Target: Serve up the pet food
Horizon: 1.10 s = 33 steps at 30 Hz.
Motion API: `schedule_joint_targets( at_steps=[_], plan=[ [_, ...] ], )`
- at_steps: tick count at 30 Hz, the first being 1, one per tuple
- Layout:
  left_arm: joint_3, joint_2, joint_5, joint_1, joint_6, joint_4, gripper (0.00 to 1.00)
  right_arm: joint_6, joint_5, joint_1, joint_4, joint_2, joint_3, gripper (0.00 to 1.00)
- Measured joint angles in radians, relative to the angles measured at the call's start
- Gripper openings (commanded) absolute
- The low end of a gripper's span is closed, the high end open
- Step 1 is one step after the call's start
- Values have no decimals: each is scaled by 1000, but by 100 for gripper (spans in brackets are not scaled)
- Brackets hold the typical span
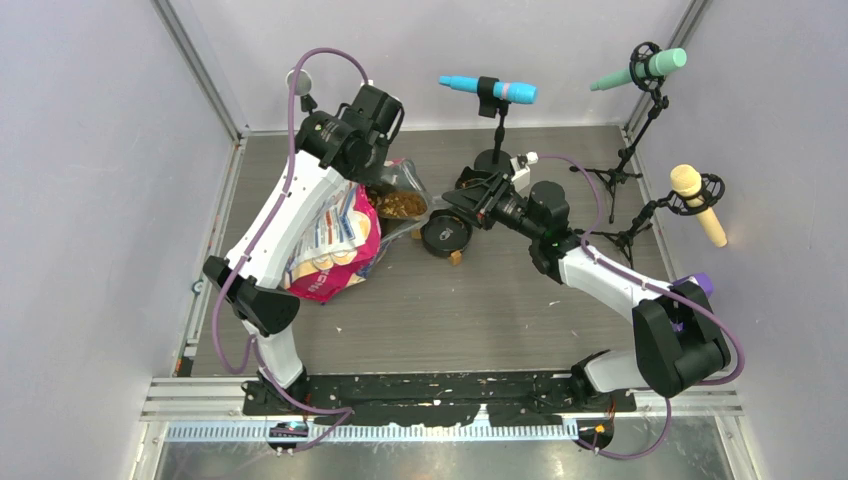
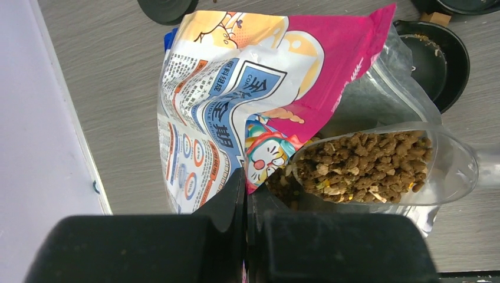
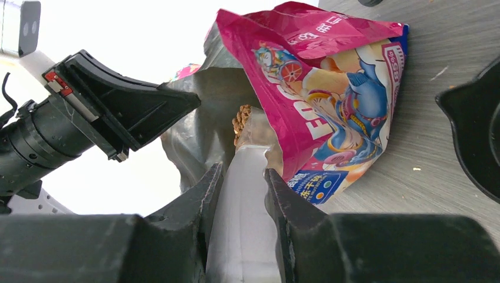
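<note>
kibble (image 2: 362, 165), small brown pellets, fills scoop (image 2: 457, 171) at bag (image 2: 236, 88).

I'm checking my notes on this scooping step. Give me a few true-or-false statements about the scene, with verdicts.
1. The scoop is loaded with kibble. True.
2. The right pincer is empty. False: it is clamped on the scoop's handle.
3. The left pincer is shut, pinching the edge of the bag. True.
4. The bowl beside the bag is heaped with kibble. False: it holds only a few stray bits.
5. The scoop is over the bowl. False: it is at the bag's open mouth.
</note>
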Motion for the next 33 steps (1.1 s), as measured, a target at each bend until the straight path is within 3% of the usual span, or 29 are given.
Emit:
schedule_joint_targets(
  at_steps=[13, 23, 33],
  plan=[
    [0, -2, 24, 6, 5, 2, 0, 6, -55, -48, -4, -20, -18, 5],
    [0, -2, 37, 6, 14, 2, 0, -319, 26, 26, -373, -41, 218, 5],
    [-32, -24, 65, 15, 28, 26, 0, -534, 140, 106, -591, -45, 346, 5]
  ],
)
